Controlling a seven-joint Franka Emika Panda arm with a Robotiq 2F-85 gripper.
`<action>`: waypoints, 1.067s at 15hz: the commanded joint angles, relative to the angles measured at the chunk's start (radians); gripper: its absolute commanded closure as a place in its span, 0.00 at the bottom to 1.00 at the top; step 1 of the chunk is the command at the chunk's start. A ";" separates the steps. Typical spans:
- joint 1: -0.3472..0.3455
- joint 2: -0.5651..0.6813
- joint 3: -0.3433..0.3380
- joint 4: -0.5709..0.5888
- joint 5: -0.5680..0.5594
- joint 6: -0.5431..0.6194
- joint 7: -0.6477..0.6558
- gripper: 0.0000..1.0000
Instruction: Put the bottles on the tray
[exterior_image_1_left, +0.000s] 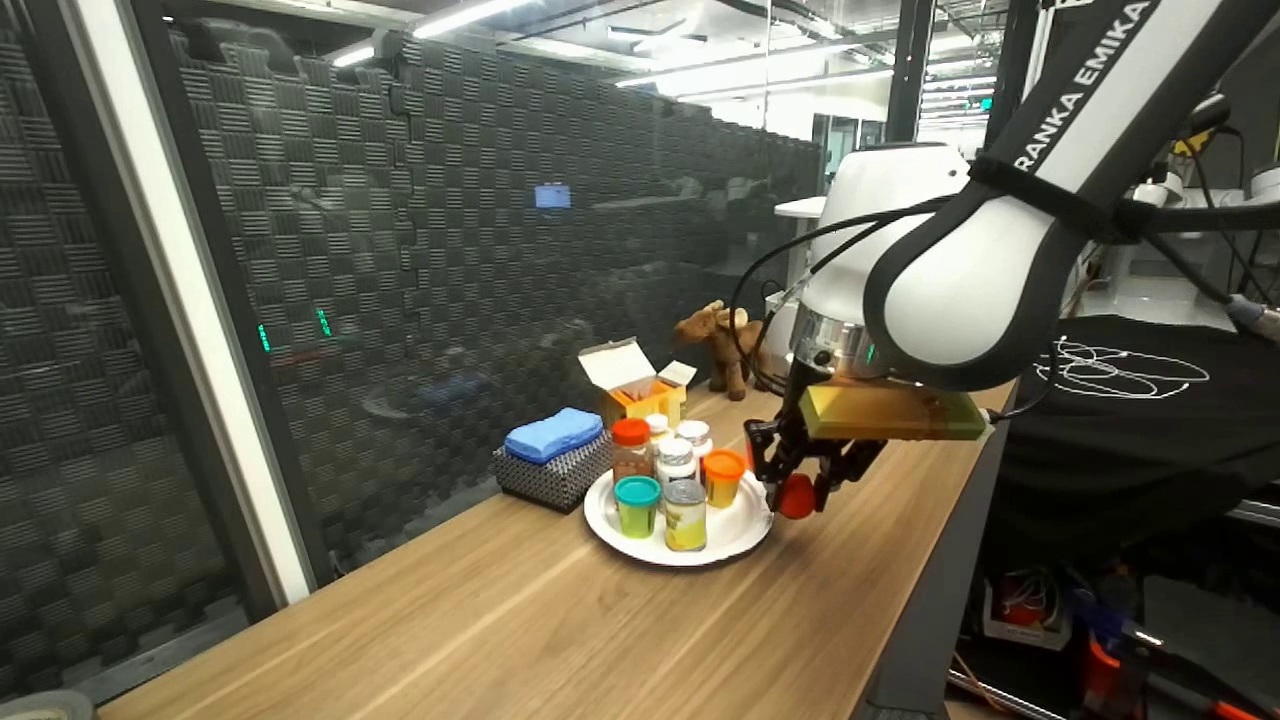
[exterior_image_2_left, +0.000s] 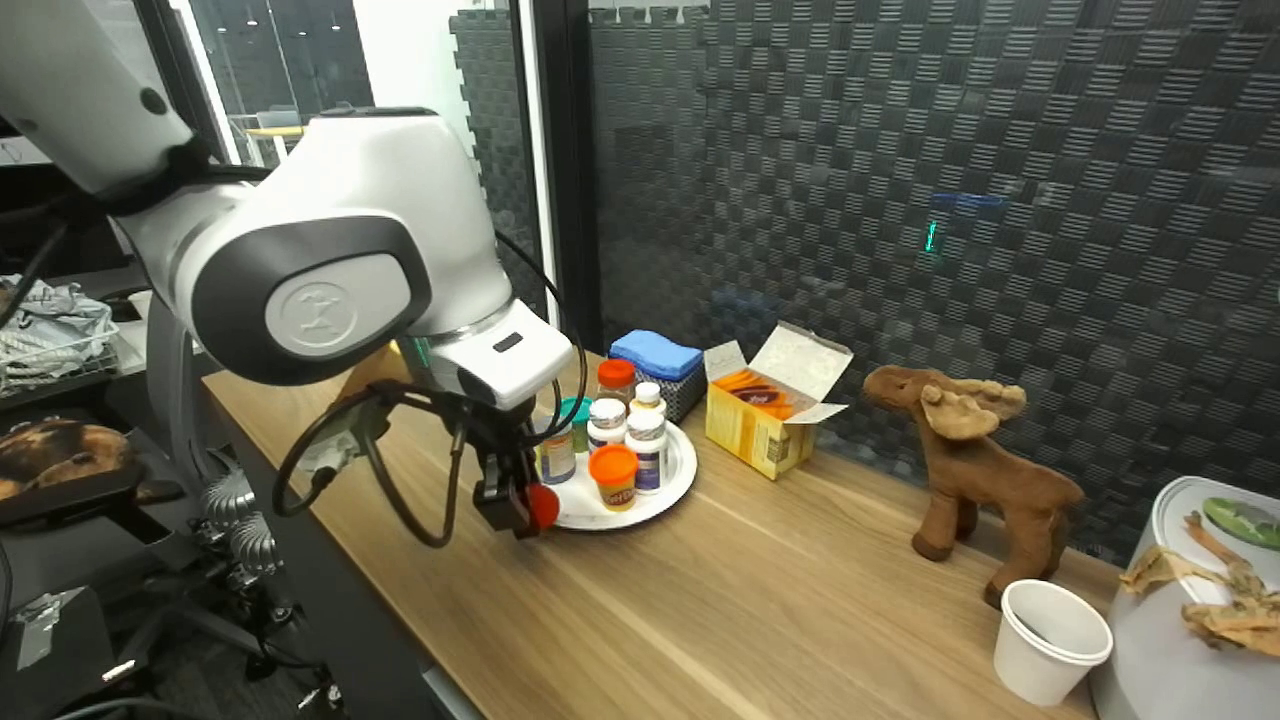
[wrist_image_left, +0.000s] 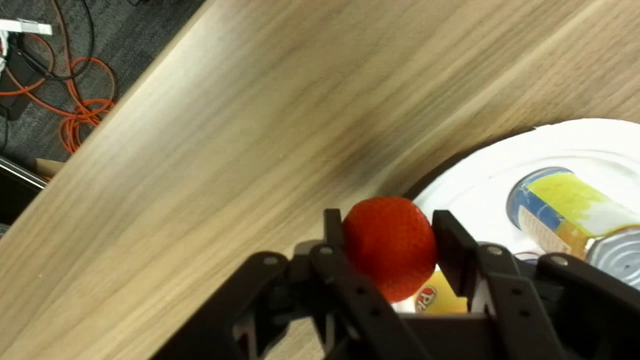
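The round white tray (exterior_image_1_left: 735, 535) lies on the table and also shows in an exterior view (exterior_image_2_left: 677, 478) and the wrist view (wrist_image_left: 470, 210). Several bottles stand upright on it: a red-capped jar (exterior_image_1_left: 631, 455), white-capped bottles (exterior_image_2_left: 648, 455), a teal-lidded tub (exterior_image_1_left: 637, 512) and an orange-lidded tub (exterior_image_2_left: 613, 480). A yellow-labelled can (exterior_image_1_left: 685, 520) stands with them; the wrist view shows it too (wrist_image_left: 570, 210). My gripper (exterior_image_1_left: 797, 490) is shut on a red thing (wrist_image_left: 390, 250), held beside the tray's rim. Its exact height above the table is hard to tell.
A blue cloth (exterior_image_1_left: 553, 435) lies on a dark box (exterior_image_1_left: 555, 478) beside the tray. An open yellow box (exterior_image_2_left: 765, 430) stands behind. A toy moose (exterior_image_2_left: 980, 470), a white cup (exterior_image_2_left: 1050, 640) and a tall white container (exterior_image_2_left: 1190, 620) stand farther along. The table edge (wrist_image_left: 125, 100) is near.
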 joint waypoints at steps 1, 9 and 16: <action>0.031 -0.036 0.007 -0.007 -0.025 0.033 0.016 0.77; 0.075 0.057 0.006 0.080 -0.027 0.045 0.048 0.77; 0.092 0.051 -0.016 0.098 -0.015 0.074 0.044 0.19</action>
